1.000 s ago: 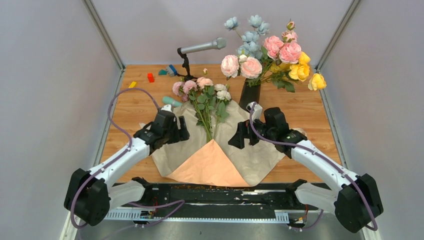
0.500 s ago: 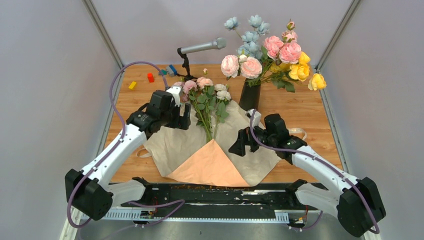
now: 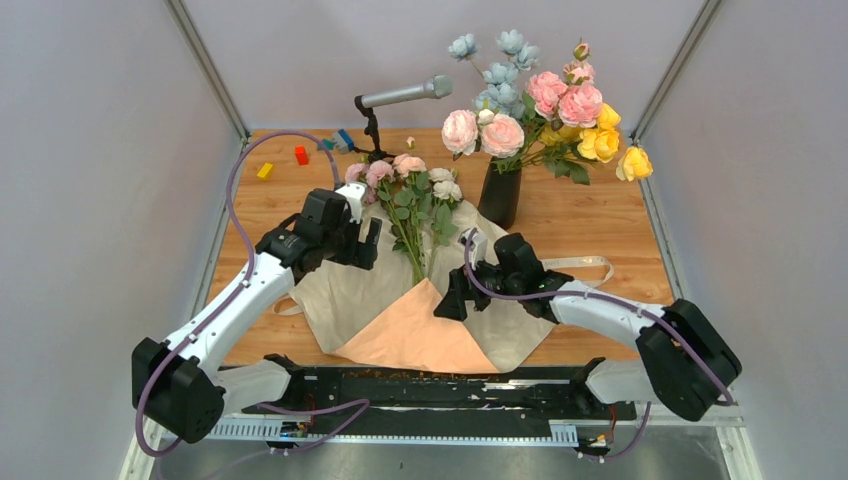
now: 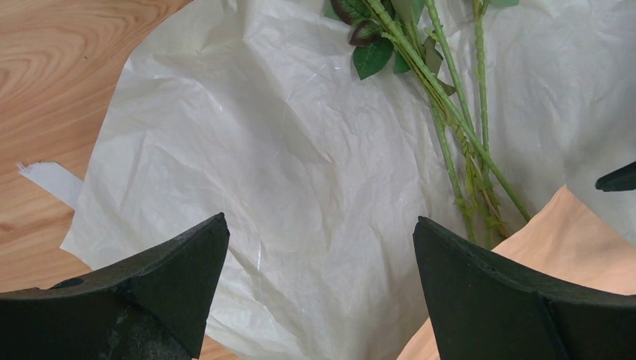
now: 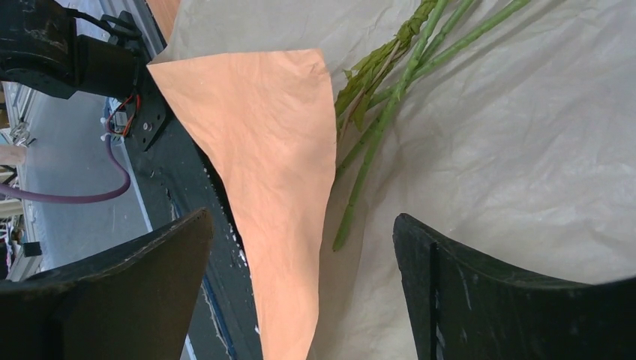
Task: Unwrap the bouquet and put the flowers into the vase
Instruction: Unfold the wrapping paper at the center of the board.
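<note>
A grey microphone [image 3: 405, 93] on a black stand rises at the wooden desk's [image 3: 600, 215] far edge. Nearby lie a red block [image 3: 301, 155], a yellow block [image 3: 264, 170] and blue pieces [image 3: 343, 138].

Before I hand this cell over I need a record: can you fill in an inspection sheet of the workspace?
Surface: wooden table, no spill or damage seen.
Job's things: wrapping paper spread open, near corner folded over, peach side up; flowers lying on it; ribbon loose beside it; vase upright, already holding other blooms.
Clutter: microphone on a stand, coloured blocks at the far left.
Grippers: left gripper and right gripper open, empty, above the paper.
Cables: purple cables along both arms, no snag seen.
Surroundings: grey walls; nothing else seen.
</note>
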Controlling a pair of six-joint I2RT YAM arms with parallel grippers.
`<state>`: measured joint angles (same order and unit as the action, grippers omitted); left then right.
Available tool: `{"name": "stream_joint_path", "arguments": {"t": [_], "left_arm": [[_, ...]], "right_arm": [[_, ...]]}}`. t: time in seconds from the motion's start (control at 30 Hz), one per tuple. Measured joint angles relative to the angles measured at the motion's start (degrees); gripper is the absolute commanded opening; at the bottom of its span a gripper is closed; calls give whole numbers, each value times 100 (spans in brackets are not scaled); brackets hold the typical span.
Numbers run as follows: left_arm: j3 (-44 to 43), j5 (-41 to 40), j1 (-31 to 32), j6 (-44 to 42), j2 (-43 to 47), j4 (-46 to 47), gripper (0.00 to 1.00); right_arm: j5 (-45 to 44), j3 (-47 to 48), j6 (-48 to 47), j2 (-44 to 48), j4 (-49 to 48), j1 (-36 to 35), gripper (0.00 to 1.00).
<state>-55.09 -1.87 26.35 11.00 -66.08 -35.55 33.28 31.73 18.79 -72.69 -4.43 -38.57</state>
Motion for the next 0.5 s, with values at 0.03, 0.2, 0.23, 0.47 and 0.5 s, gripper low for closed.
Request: {"name": "stream_joint_path", "arguments": {"t": [0.03,0.2,0.23,0.47,0.5], "left_arm": [[0,7,0,-2,-2,-2,100],[0,13,0,-4,-2,0,100],[0,13,0,-4,-2,0,100],[0,13,0,-4,-15,0,100],[0,13,0,-4,-26,0,100]], "right_arm": [[-2,33,2,-109,-52,-20,90],[-24,402,-9,-763,-343,-138,87],[-20,466,-11,-859,-393,-160,85],[70,695,-44,-1161,-540,-396,59],[87,713,-50,-1161,-562,-439,52]]}}
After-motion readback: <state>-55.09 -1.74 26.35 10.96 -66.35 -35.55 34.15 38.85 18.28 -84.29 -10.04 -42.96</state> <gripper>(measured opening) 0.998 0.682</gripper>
